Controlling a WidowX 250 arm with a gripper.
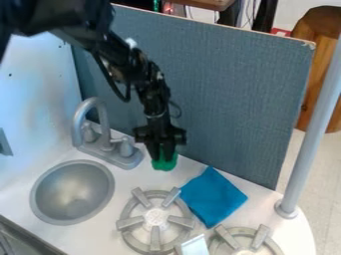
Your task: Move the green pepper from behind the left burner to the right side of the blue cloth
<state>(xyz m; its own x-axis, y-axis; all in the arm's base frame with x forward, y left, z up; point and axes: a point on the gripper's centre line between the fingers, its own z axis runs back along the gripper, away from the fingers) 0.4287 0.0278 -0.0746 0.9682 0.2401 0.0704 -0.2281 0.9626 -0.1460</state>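
Note:
The black gripper point(164, 153) hangs down near the middle of the view, just right of the faucet and above the counter's back part. Its fingers are shut on a small green object point(164, 164), whose lower part shows below the fingertips; the rest is hidden between them. I cannot tell whether the green object touches the counter. A folded blue cloth point(213, 196) lies to the lower right, against the edge of the left stove burner point(155, 219).
A round metal sink point(72, 192) is at the left, with a grey faucet point(101, 130) behind it. Behind the counter stands a blue-grey panel point(213, 84). A second burner point(245, 240) and a white-and-grey block point(193, 245) are at the front; a grey pole point(309, 132) rises at the right.

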